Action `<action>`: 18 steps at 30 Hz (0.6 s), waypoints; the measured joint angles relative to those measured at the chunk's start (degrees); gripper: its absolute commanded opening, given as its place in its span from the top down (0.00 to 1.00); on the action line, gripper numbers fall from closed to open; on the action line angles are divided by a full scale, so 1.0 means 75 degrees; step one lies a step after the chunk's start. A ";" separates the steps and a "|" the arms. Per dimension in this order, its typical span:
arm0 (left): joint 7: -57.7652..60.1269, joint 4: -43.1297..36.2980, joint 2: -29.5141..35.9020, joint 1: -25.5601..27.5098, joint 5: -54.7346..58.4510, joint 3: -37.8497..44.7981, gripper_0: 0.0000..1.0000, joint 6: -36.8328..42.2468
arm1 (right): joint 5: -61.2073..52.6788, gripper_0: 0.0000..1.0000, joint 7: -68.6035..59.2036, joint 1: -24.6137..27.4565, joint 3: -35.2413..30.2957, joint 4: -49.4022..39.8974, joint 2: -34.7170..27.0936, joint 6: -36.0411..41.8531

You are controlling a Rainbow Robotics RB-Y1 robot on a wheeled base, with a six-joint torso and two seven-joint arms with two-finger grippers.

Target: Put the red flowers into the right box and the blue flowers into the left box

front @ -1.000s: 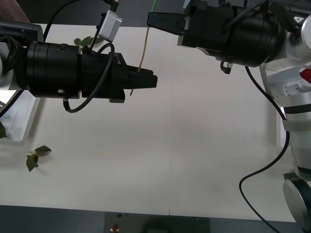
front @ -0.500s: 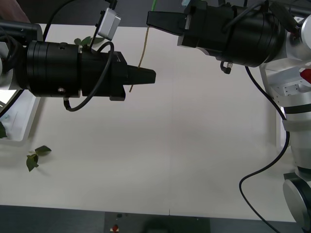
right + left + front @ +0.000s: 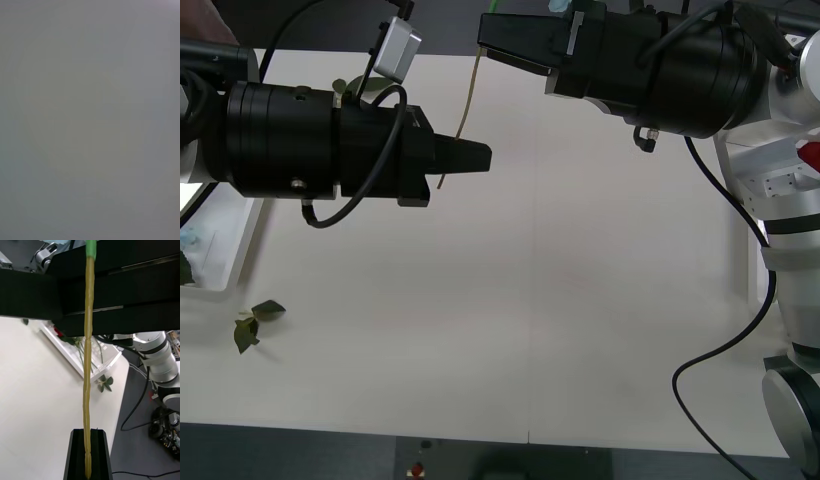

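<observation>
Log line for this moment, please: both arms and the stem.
left gripper: jaws shut on stem low end | right gripper: jaws open at stem upper end | handover above table

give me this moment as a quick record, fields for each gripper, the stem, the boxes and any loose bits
left gripper: shut on the lower end of the stem
right gripper: above the table's far side, at the stem's upper end
stem: thin, yellowish-green, running between both grippers
right box: holds red flowers
left box: at the table's left edge
loose leaf sprig: on the table
</observation>
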 measured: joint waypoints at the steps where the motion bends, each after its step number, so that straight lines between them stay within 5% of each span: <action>1: 0.0002 0.0005 0.0126 0.0000 0.0000 0.0013 1.00 0.0002 | 0.0000 0.00 0.0000 0.0000 0.0000 0.0000 0.0000 0.0000; 9: 0.0019 0.0712 0.0935 0.0210 0.0000 0.1290 1.00 0.1103 | 0.0000 0.00 0.0000 0.0000 0.0000 0.0000 0.0000 0.0000; 18: 0.0020 0.1812 0.1247 0.1440 -0.0340 0.3875 1.00 0.2118 | 0.0007 0.00 0.0000 0.0050 -0.0001 0.0012 0.0000 0.0003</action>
